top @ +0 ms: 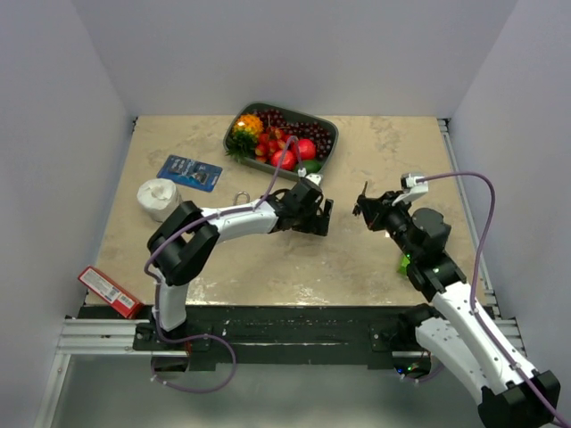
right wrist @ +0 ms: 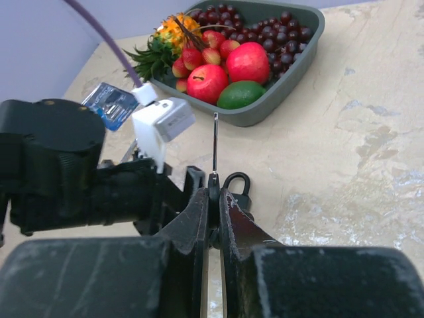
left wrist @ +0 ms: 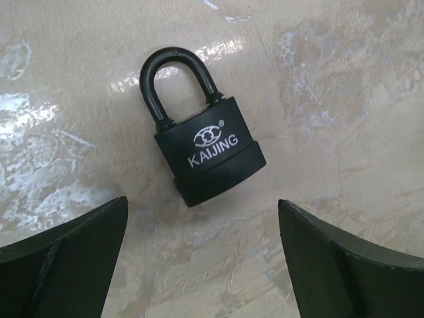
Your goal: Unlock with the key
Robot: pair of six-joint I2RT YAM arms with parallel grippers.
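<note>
A black padlock (left wrist: 209, 156) marked KAIJING lies flat on the marble tabletop with its shackle shut and pointing away from my left wrist camera. My left gripper (left wrist: 203, 201) (top: 321, 217) hovers over it, open wide, with a finger on each side of the lock's lower end and neither touching it. My right gripper (right wrist: 213, 199) (top: 366, 207) is shut on the key (right wrist: 214, 142). The key's dark head is pinched between the fingers and its thin metal blade points forward. In the right wrist view the padlock (right wrist: 240, 187) shows just past the fingertips, beside the left gripper's fingers (right wrist: 194, 177).
A grey tray (top: 332, 132) of fruit stands at the back centre. On the left are a blue packet (top: 189, 172), a white roll (top: 159, 194) and a small metal loop (top: 242, 198). A red box (top: 109, 290) lies at the near left edge, and a green object (top: 404, 263) sits under the right arm.
</note>
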